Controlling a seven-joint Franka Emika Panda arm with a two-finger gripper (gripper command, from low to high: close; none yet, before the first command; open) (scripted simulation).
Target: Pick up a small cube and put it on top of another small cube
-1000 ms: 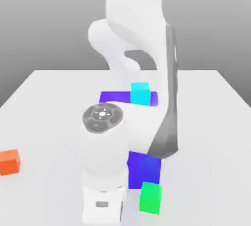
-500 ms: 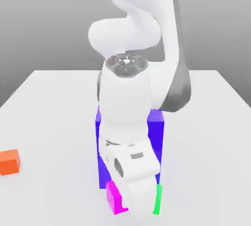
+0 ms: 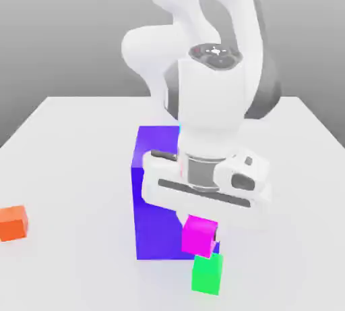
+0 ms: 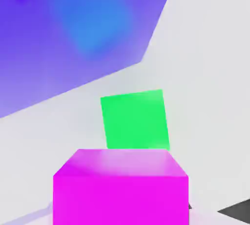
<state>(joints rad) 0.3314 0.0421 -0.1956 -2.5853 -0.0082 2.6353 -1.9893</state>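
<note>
- Jaws pinched tight on the magenta cube (image 3: 199, 235): my gripper (image 3: 201, 230) holds it off the table (image 3: 74, 141), hanging under my hand.
- Going from the exterior view's left: an orange cube (image 3: 13, 222) sits alone near the table's edge, well apart from the work.
- Next comes the big blue-purple block (image 3: 157, 195), standing just beside my load.
- Then the magenta cube, with the green cube (image 3: 207, 274) directly beneath it and slightly toward the exterior view's right; they look close, but I cannot tell if they touch.
- To place well, I judge I should nudge toward that side until the faces line up, lower straight down, and release only once it rests flat.
- Both cubes are plain-faced and alike in size, so there is little margin for an off-centre landing.
</note>
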